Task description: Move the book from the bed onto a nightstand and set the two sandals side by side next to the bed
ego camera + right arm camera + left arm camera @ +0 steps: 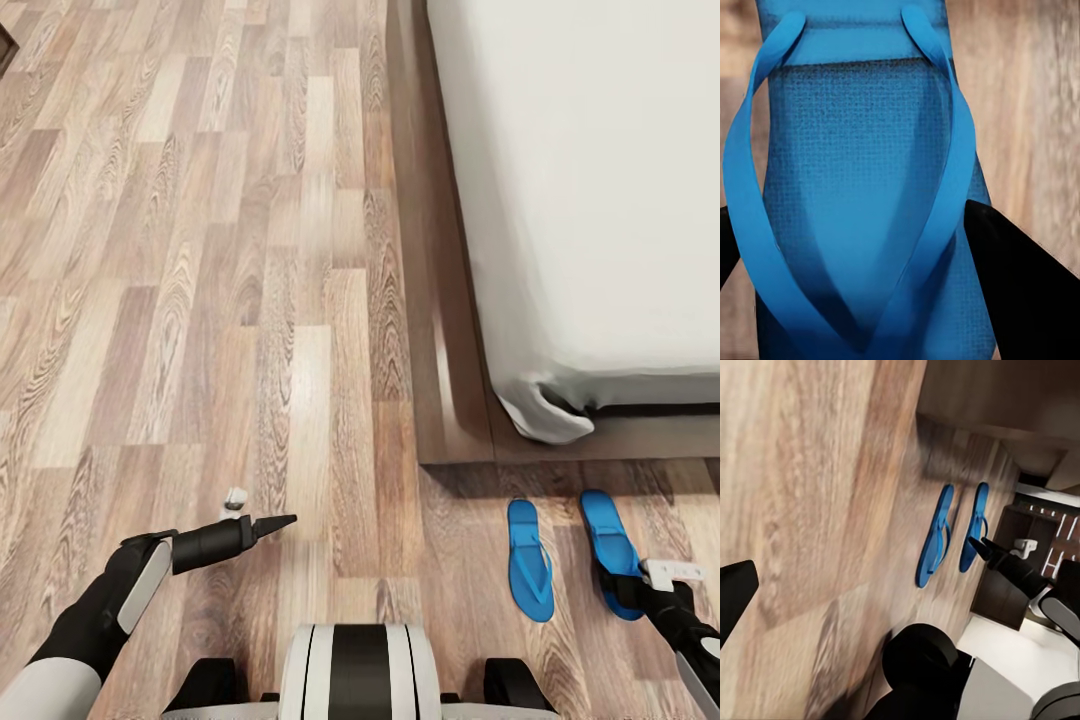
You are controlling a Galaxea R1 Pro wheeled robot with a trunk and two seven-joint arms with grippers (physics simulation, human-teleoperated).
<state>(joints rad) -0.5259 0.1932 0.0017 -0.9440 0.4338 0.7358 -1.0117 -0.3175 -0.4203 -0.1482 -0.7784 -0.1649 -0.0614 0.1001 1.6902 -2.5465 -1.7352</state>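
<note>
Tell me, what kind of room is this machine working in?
Most likely a bedroom: a low bed with a pale mattress on a dark wooden frame, a wood-plank floor, and two blue sandals lying side by side at the bed's foot.

Black-sleeved arms are showing white-grey shell panels — the left pincer (262, 524) is tapering to dark pointed fingers, the trunk (358, 670) banded white and black.
</note>
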